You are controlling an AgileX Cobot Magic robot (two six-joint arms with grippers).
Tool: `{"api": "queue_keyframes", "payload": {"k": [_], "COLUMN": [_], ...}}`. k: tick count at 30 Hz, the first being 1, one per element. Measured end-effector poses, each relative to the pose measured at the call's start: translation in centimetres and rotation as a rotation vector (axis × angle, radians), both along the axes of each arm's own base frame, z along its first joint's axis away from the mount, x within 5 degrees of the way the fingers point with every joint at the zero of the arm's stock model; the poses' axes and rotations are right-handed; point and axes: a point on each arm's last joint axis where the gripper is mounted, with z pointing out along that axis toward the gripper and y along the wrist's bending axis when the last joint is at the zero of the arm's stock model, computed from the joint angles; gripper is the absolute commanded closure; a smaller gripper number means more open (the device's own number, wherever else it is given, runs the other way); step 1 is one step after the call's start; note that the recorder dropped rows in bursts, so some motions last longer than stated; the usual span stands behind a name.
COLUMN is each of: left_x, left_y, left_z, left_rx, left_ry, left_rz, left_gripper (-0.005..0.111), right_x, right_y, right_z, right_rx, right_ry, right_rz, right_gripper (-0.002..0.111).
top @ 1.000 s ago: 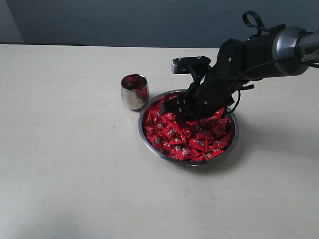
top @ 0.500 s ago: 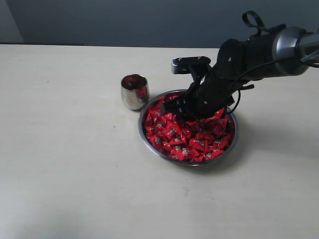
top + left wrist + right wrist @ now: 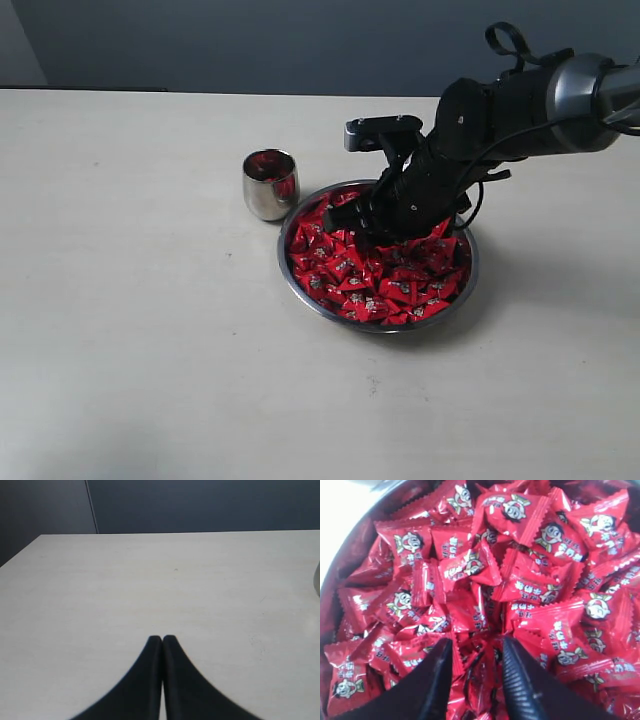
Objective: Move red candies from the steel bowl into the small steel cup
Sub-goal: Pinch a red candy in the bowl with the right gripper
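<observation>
The steel bowl [image 3: 296,288] sits right of centre, heaped with red candies [image 3: 375,285]. The small steel cup [image 3: 270,185] stands upright just beyond the bowl's left rim, its inside reflecting red. My right gripper [image 3: 356,226] is down in the middle of the pile. In the right wrist view that gripper [image 3: 476,642] is open, its black fingertips [image 3: 444,652] pushed among the candies [image 3: 470,567], with crinkled wrappers lying between them. The bowl wall [image 3: 345,555] shows at one side. My left gripper [image 3: 162,638] is shut over bare table, far from both.
The right arm [image 3: 520,100] reaches in from the right over the bowl's far rim. The pale table [image 3: 150,330] runs back to a dark wall.
</observation>
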Motion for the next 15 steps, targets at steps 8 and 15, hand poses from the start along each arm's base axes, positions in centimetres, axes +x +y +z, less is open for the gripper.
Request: {"api": "queue_keyframes", "payload": {"k": [8, 15], "left_x": [0.0, 0.0], "left_y": [0.0, 0.0], "left_z": [0.0, 0.0], "left_rx": [0.0, 0.0], "left_ry": [0.0, 0.0], "left_rz": [0.0, 0.0], "left_gripper": [0.106, 0.106], "right_x": [0.0, 0.0], "right_y": [0.0, 0.0], "right_z": [-1.2, -1.2], "right_rx": [-0.019, -0.019], "right_ry": [0.028, 0.028], "right_rz": [0.001, 0.001], "right_gripper": [0.074, 0.09]}}
